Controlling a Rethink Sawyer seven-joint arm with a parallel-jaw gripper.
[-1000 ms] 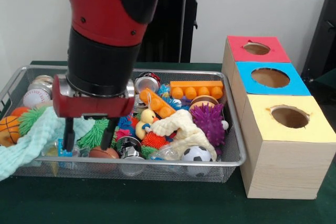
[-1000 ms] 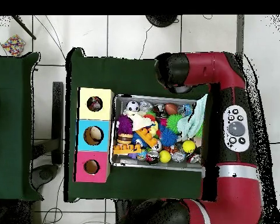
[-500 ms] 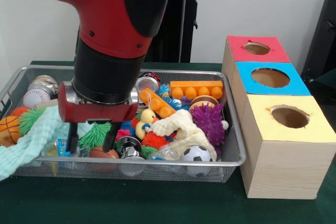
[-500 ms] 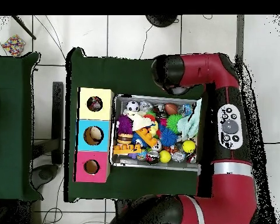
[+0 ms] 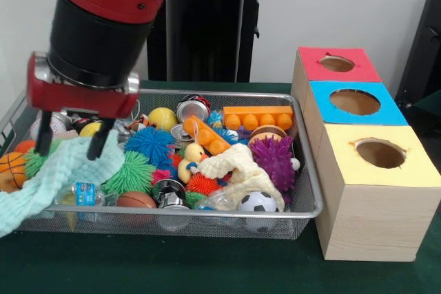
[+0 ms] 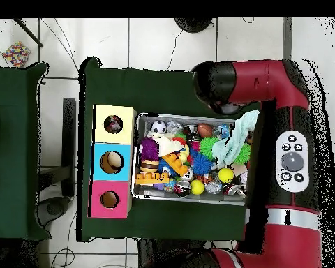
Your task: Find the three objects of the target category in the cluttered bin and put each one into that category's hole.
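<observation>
I see my gripper (image 5: 71,139) hanging over the left end of the wire bin (image 5: 303,170), its 2 black fingers (image 5: 98,144) spread apart with nothing between them, right above the light green cloth (image 5: 52,177). The bin is full of toys: a soccer ball (image 5: 258,202), a brown football (image 5: 136,200), a purple spiky ball (image 5: 273,161) and a yellow duck (image 5: 191,158). Beside the bin stand 3 boxes with holes, the yellow box (image 5: 375,191), the blue box (image 5: 355,105) and the red box (image 5: 336,65).
</observation>
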